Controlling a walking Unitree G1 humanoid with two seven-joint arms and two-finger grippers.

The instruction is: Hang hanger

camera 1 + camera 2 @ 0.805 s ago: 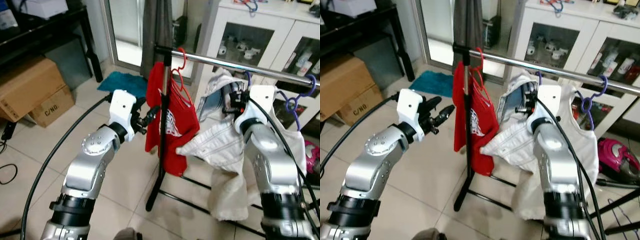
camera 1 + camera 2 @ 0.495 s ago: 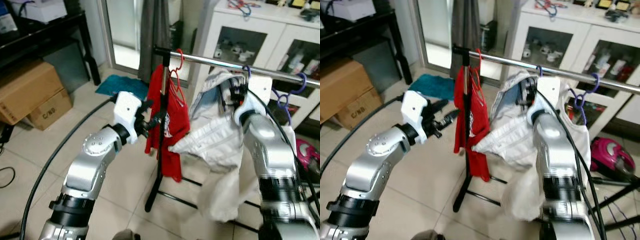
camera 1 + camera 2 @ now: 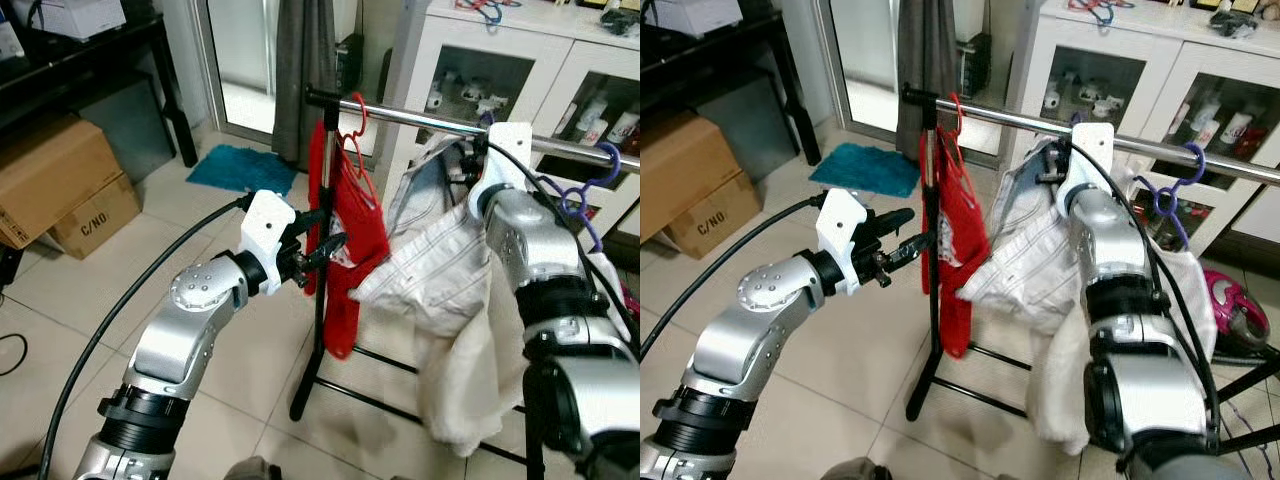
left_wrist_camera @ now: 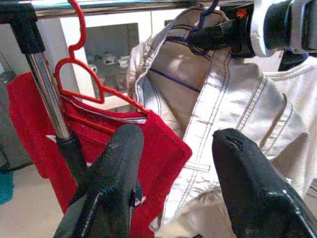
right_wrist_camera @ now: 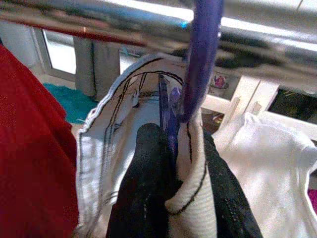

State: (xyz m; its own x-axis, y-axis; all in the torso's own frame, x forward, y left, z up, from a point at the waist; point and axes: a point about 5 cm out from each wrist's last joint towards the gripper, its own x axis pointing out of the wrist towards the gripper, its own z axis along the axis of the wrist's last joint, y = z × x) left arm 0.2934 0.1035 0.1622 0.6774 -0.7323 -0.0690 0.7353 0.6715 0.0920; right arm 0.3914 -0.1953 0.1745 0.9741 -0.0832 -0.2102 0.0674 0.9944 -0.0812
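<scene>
The clothes rail already carries a red shirt on a red hanger beside its left end post, and a purple hanger with a white garment toward its right end. Between them hangs the white shirt the robot is dealing with. Its purple hanger hook is up at the bar and seems to curl over it, so the hanging looks nearly finished; what appears left is to confirm the hook is seated, let go and draw the arm back.

The right gripper is raised to the bar, just under it, among the collar of the white shirt. Its fingers are closed tight on the neck of the purple hanger, with collar cloth bunched around them.

The left gripper hovers lower, near the left end post and in front of the red shirt. Its fingers stand wide apart and hold nothing; I cannot tell whether a tip brushes the red cloth.
</scene>
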